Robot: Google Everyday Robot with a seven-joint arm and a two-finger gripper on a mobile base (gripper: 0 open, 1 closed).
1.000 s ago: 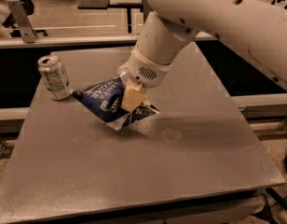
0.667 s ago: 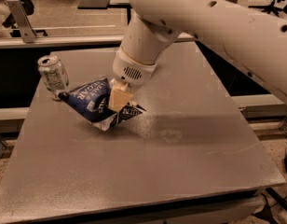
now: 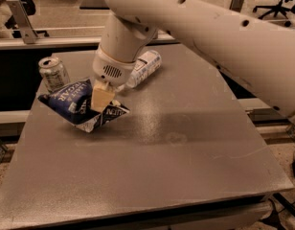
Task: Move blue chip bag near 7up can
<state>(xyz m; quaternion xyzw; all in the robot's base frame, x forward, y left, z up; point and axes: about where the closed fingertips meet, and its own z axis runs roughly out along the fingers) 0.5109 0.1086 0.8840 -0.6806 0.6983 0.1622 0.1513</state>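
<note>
At the left rear of the grey bench (image 3: 186, 166), the hand (image 3: 103, 97) hangs low off the big white arm (image 3: 209, 28), its pale fingers (image 3: 100, 101) opening to let go of the middle of the blue chip bag (image 3: 68, 98); the bag juts out of that grip mostly to the left and sits tilted, its navy lettered end toward the 7up can (image 3: 53, 74), its white patterned end just right of the hand; the can stands upright close by the bag's upper corner, touching or not I cannot tell; a clear bottle (image 3: 145, 67) lies on its side behind the wrist.
</note>
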